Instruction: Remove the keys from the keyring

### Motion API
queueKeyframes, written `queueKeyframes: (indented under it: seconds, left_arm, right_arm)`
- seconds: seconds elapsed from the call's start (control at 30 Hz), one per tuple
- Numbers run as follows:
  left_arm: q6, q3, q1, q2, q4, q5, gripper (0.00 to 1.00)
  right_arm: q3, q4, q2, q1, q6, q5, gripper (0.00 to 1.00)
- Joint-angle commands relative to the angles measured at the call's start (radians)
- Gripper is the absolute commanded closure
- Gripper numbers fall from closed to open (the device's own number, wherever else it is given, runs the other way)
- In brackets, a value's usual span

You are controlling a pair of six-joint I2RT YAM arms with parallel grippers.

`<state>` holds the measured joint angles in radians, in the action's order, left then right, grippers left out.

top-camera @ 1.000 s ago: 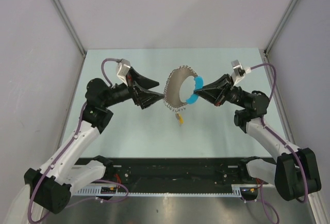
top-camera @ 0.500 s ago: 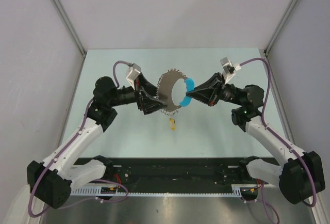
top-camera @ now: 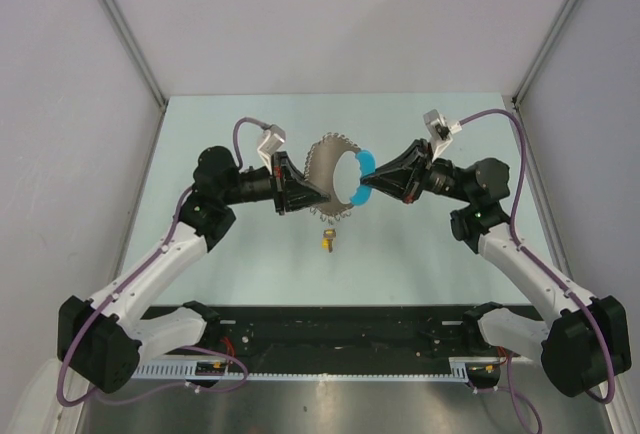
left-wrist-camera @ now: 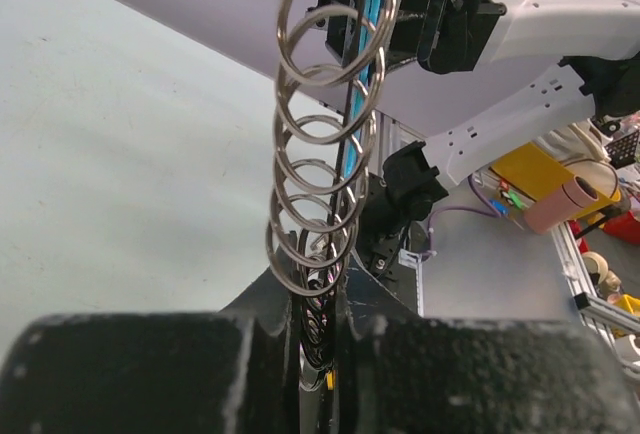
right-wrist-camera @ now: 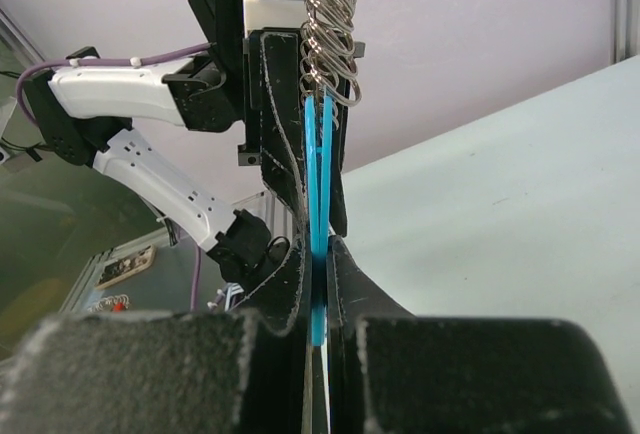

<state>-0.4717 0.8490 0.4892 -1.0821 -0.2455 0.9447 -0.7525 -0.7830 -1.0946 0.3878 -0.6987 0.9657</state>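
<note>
Left end effector pinches the keyring; right end effector pinches the blue piece. The bunch spans straight between them.

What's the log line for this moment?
left end effector: shut on keyring | right end effector: shut on blue piece | keyring: airborne between both

Keyring between left fingers, right fingers, above table.

Shiny metal keys, a glossy blue plastic piece, matt tabletop
</note>
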Motion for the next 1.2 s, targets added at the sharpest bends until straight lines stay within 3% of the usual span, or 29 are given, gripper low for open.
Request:
queueKeyframes:
  seconds: [0.0, 0.03, 0.07, 0.17, 0.3, 0.43, 0.67, 1.17]
  left_arm:
    - [-0.114, 0.009, 0.015, 0.001, -0.152, -0.007, 0.99]
    - [-0.151, 0.002, 0.017, 0.001, -0.187, -0.014, 1.00]
    - [-0.168, 0.002, 0.015, 0.002, -0.205, -0.020, 1.00]
    - [-0.208, 0.002, 0.017, 0.020, -0.230, -0.078, 1.00]
    - [-0.188, 0.005, 0.017, 0.050, -0.147, -0.190, 1.00]
    - [-0.182, 0.013, 0.015, 0.079, -0.124, -0.225, 1.00]
    - [-0.225, 0.015, 0.017, 0.132, -0.130, -0.311, 0.99]
    - [-0.237, 0.012, 0.017, 0.163, -0.130, -0.302, 1.00]
  right_arm:
    - [-0.050, -0.042, -0.002, -0.003, -0.002, -0.019, 0.98]
    - [-0.048, -0.036, 0.001, -0.004, -0.002, -0.021, 0.93]
    - [-0.048, -0.019, 0.005, -0.006, 0.004, -0.034, 0.76]
    - [-0.030, 0.094, 0.053, -0.004, 0.112, -0.071, 0.50]
    - [0.059, 0.175, 0.166, 0.054, 0.263, -0.182, 0.39]
    - [0.117, 0.209, 0.216, 0.153, 0.448, -0.304, 0.35]
    - [0.186, 0.053, 0.152, 0.345, 0.628, -0.412, 0.30]
    - [0.188, -0.157, -0.017, 0.433, 0.653, -0.561, 0.38]
